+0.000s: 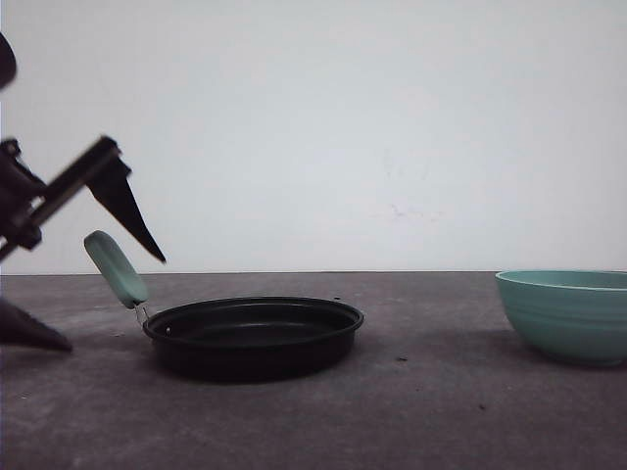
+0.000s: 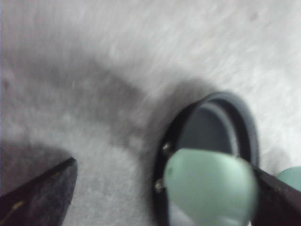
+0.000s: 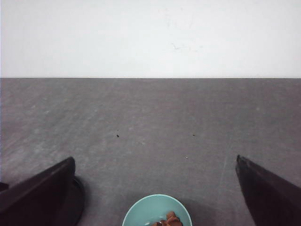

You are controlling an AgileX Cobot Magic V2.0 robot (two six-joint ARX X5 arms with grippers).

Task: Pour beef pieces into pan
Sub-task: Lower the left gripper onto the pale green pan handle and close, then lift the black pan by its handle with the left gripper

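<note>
The pan is sitting empty on the table, so pouring is still waiting. The bowl at right is holding the beef pieces. Both the left claw, spread around the pan's handle, and the right claw are gaping open, gripping nothing.

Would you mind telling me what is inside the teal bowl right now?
The right wrist view shows reddish-brown beef pieces in the teal bowl, cut off by the frame edge. From the front, the bowl's wall hides its contents.
</note>
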